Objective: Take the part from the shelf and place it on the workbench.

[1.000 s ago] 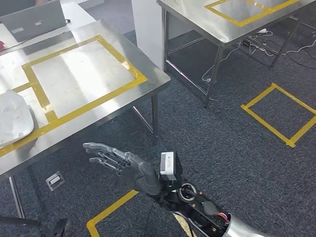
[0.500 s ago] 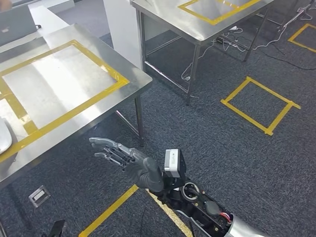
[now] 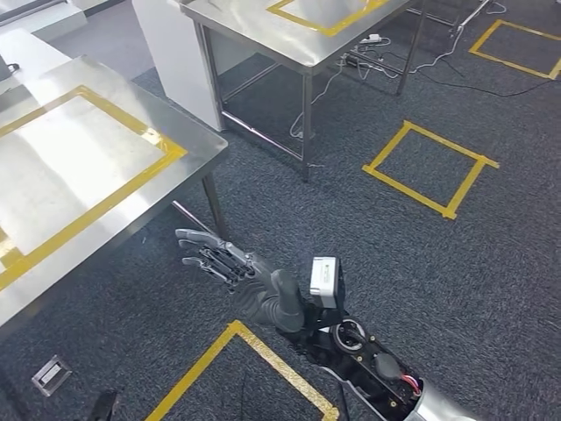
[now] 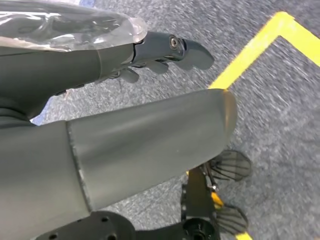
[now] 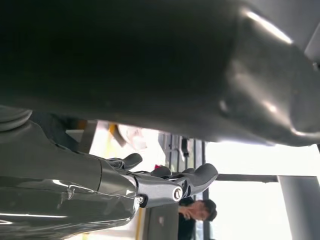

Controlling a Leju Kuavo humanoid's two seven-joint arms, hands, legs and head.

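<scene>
My right hand [image 3: 233, 268] reaches forward over the dark carpet with its fingers stretched flat and apart, and nothing is in it. It hangs just off the near corner of the steel workbench [image 3: 198, 145], below the table top. The workbench carries a yellow tape frame [image 3: 99, 215] with bare metal inside. In the right wrist view the right hand's fingers [image 5: 166, 185] also lie straight and hold nothing. In the left wrist view my left hand [image 4: 113, 100] hangs over the carpet, thumb and fingers extended, nothing gripped; a clear shiny film [image 4: 75, 22] lies along its fingers.
A second steel table [image 3: 265, 31] with a yellow frame stands farther off, a white cabinet [image 3: 172, 53] beside it and cables [image 3: 371, 44] under it. Yellow tape squares [image 3: 429, 167] mark the carpet. A floor socket [image 3: 51, 374] sits near left. A person [image 5: 196, 212] stands beyond the right hand.
The camera has turned to the right: the workbench has slid toward the picture's left and the white bagged part on it has left the picture. My right hand stays stretched out and empty.
</scene>
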